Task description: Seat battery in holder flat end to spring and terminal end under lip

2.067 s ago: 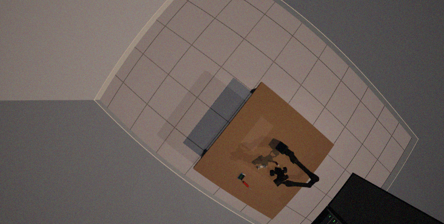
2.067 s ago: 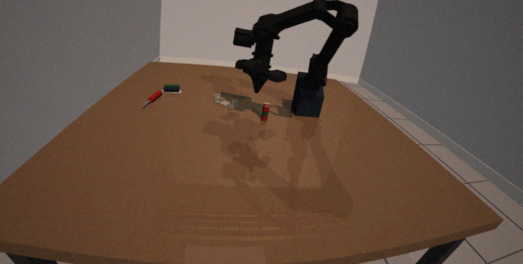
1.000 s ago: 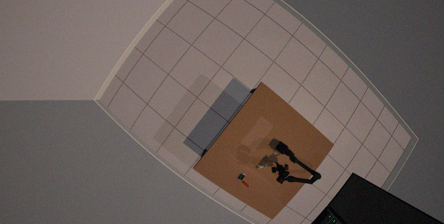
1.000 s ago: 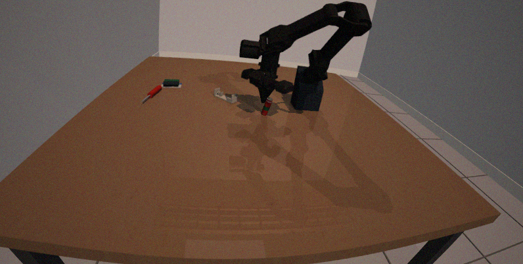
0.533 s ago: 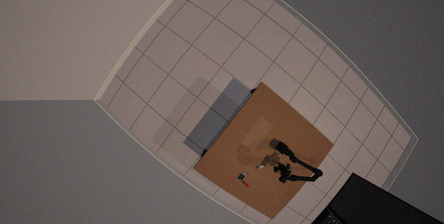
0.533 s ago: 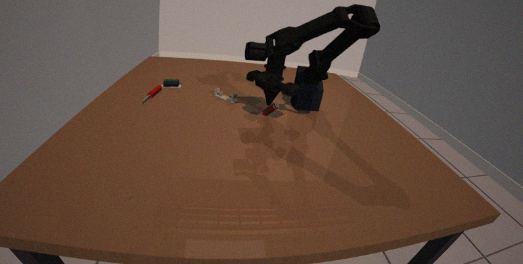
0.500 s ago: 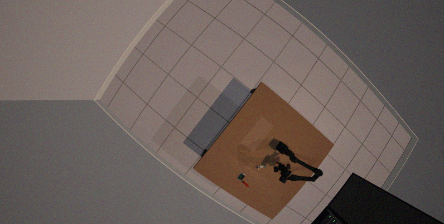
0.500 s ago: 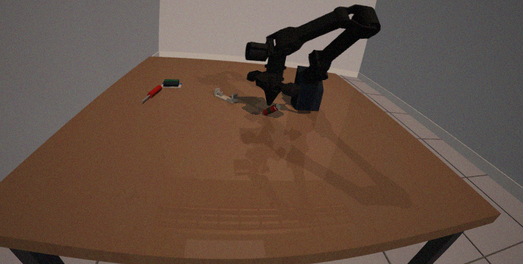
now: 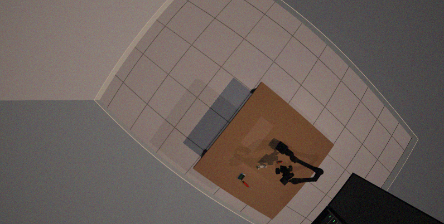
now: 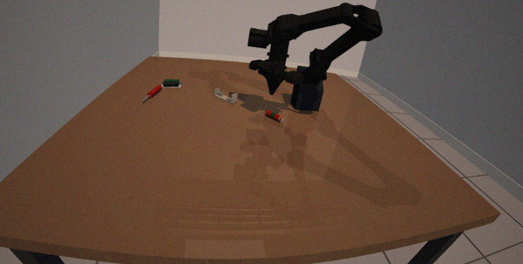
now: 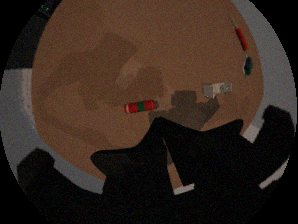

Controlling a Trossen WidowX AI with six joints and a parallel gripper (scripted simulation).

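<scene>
The red battery with a green band (image 9: 279, 161) (image 10: 274, 116) (image 11: 141, 106) lies on its side on the table. In the wrist view its grey end points right, toward the holder. The pale grey holder (image 9: 261, 166) (image 10: 225, 96) (image 11: 217, 89) stands on the table, apart from the battery, with nothing in it. My gripper (image 10: 271, 93) is shut and empty. Its tips are above the table, behind the battery in the exterior view, and touch neither battery nor holder. In the wrist view the dark fingers fill the lower part.
A red screwdriver (image 9: 245, 184) (image 10: 154, 91) (image 11: 241, 39) lies beyond the holder, beside a small green and dark part (image 9: 241, 176) (image 10: 171, 82) (image 11: 248, 66) on a pale base. The arm's dark base block (image 10: 307, 96) stands on the table right of the gripper.
</scene>
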